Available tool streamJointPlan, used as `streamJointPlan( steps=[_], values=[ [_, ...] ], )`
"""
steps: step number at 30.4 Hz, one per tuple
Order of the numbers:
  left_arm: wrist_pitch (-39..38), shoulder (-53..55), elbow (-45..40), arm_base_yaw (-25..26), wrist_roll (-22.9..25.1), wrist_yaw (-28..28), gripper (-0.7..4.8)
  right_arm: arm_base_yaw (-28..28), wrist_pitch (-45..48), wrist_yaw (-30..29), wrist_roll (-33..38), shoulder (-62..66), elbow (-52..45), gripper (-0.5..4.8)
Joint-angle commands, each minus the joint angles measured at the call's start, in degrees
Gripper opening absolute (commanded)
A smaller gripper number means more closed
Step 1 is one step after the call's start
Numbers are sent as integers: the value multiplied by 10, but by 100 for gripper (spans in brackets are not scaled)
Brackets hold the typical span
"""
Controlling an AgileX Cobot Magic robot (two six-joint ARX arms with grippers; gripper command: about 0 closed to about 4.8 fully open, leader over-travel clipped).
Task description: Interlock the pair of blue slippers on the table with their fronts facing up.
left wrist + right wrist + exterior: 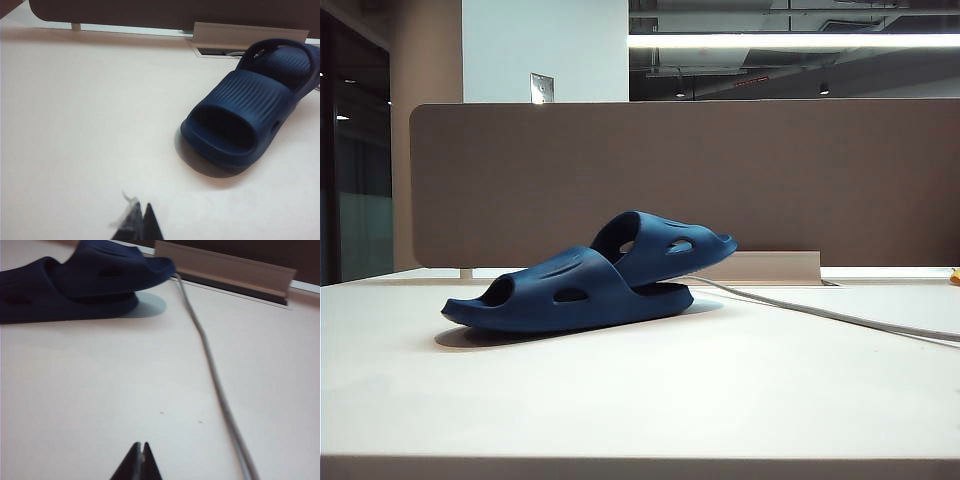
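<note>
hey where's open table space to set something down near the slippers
Bare table lies in front of the pair of blue slippers, and left of them. Right of them the grey cable crosses. Both the left gripper and right gripper hover shut, clear of them.

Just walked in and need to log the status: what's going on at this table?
Nothing is being handled at this moment. The pair of blue slippers sits on the table, already nested: one slipper's heel is pushed through the other's strap, both strap side up. The left gripper and right gripper are both shut, empty and well clear of the slippers. A grey cable runs across the table from beside the slippers, in front of the brown divider panel.
</note>
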State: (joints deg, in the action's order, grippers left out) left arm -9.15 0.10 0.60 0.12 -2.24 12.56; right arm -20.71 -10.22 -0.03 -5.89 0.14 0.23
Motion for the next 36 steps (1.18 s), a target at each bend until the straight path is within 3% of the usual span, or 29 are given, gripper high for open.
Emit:
streamJointPlan(
  steps=[1, 12, 18, 36],
  values=[
    [-1, 0, -1, -1, -1, 3, -6, 25, 6, 0, -1, 0, 0, 0],
    [-2, 0, -1, -1, -1, 1, -6, 99, 6, 0, -1, 0, 0, 0],
    [-3, 0, -1, -13, -1, -41, -5, 141, 6, 1, -1, 0, 0, -1],
    [-4, 0, -1, -14, -1, -36, -5, 156, 6, 1, -1, 0, 0, -1]
  ],
)
